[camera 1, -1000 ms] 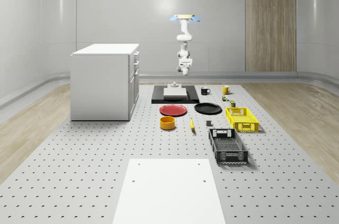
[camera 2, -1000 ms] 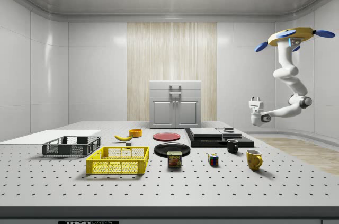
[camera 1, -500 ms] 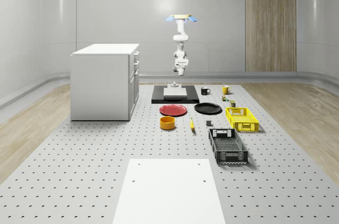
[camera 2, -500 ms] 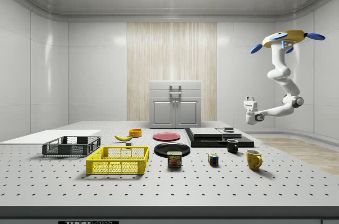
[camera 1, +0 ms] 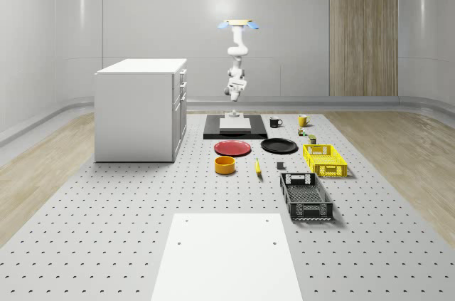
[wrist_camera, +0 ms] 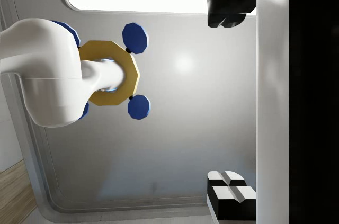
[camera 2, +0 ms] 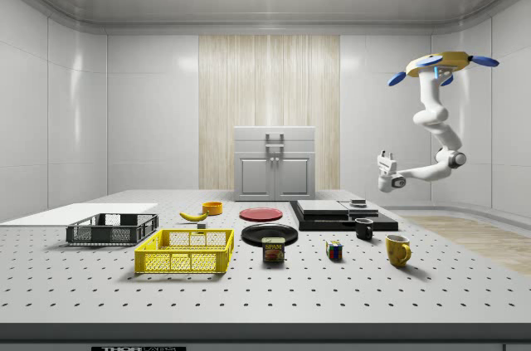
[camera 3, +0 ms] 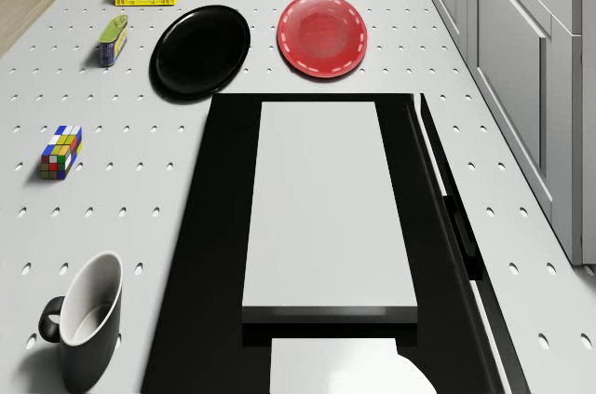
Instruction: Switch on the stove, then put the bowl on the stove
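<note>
Perforated grey table (camera 1: 106,237), pale-walled room

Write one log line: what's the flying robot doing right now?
drone: hovers past stove's far end | gripper: open, empty, above stove | bowl: on table, untouched

Readable text: "SPAM" on the label of the small can (camera 2: 274,250) standing on the table (camera 2: 348,293) beside the yellow basket (camera 2: 186,251) in the side view. Nothing else legible; the dark strip along that view's lower edge too blurred to make out.
</note>
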Robot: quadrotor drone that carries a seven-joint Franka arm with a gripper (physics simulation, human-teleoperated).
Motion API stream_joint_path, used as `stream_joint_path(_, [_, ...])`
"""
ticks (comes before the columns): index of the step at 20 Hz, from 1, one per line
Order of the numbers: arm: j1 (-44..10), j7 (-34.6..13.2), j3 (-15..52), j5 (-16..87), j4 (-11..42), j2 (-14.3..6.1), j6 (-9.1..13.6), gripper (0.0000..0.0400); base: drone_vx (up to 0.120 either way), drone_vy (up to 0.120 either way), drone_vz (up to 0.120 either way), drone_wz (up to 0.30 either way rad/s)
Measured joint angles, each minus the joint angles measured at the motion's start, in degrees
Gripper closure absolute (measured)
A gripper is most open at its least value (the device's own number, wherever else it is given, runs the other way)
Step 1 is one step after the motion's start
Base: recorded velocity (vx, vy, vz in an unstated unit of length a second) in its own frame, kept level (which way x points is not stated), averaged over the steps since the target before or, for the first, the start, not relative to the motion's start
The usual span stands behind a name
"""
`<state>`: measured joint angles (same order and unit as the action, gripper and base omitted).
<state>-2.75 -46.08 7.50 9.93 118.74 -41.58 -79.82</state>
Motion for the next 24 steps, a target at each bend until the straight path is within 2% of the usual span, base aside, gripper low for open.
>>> stream_joint_path(4, [-2.1,-1.4,6.6,9.4,2.0,-0.5,-0.4,0.0,0.0,-0.11,0.0,0.0])
stream_joint_path(7, [-4.8,-3.3,14.6,21.2,5.8,-1.5,-1.0,0.0,0.0,0.0,0.0,0.0])
stream_joint_path(10, [-8.9,-6.8,25.0,37.6,13.5,-3.2,-1.8,0.0,0.0,0.0,-0.053,0.0])
stream_joint_path(13, [-14.9,-12.6,35.9,57.0,24.4,-5.6,-1.8,0.0,0.0,0.0,-0.12,0.0])
stream_joint_path(15, [-20.1,-17.5,42.4,69.6,31.7,-7.3,-0.6,0.0,0.0,0.0,-0.12,0.0])
stream_joint_path(18, [-29.3,-25.1,50.0,84.8,39.7,-9.6,2.9,0.0,0.0,0.0,-0.12,0.0])
stream_joint_path(21, [-38.1,-31.5,55.3,94.4,43.9,-11.8,6.9,0.0,0.013,0.0,-0.12,0.0])
stream_joint_path(24, [-44.9,-35.9,58.8,99.6,45.9,-13.7,10.1,0.0,0.12,0.0,-0.12,0.0])
